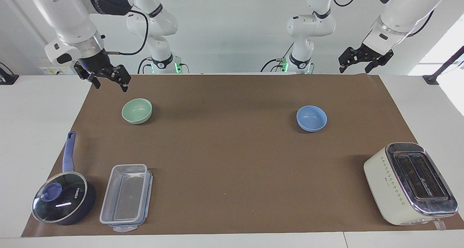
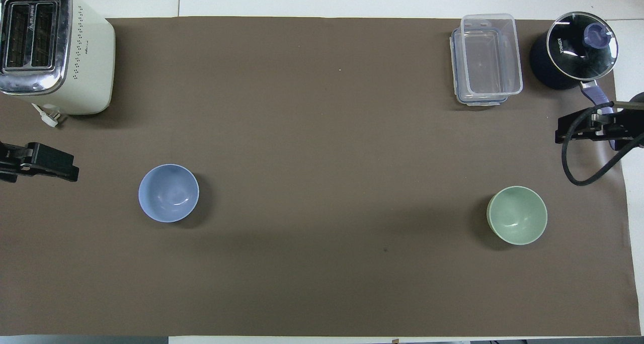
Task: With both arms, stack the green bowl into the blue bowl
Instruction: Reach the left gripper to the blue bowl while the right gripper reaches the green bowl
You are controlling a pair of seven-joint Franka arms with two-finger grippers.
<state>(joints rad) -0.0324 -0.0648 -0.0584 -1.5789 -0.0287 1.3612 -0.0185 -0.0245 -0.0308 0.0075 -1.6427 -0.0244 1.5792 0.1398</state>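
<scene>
A robotics lab test bench: two white robot arms point(image 1: 72, 27) are mounted at a white table point(image 1: 36, 106) spread with brown paper point(image 1: 232, 157). Kitchen props, a toaster point(image 1: 409, 182) and a lidded saucepan point(image 1: 63, 201), sit staged along its edge.

We see bright, even indoor light in both views. Soft shadows fall beside green bowl point(image 1: 136, 111) and blue bowl point(image 1: 311, 118), on their sides toward middle of table; broad faint shadow bands cross brown mat point(image 1: 232, 175). We note overexposed white patch at facing view's edge near left arm. Glare streaks sit on saucepan's glass lid point(image 1: 59, 202) and toaster's chrome top point(image 1: 420, 175). Focus sharp throughout; no motion blur; table edges bow slightly.
</scene>
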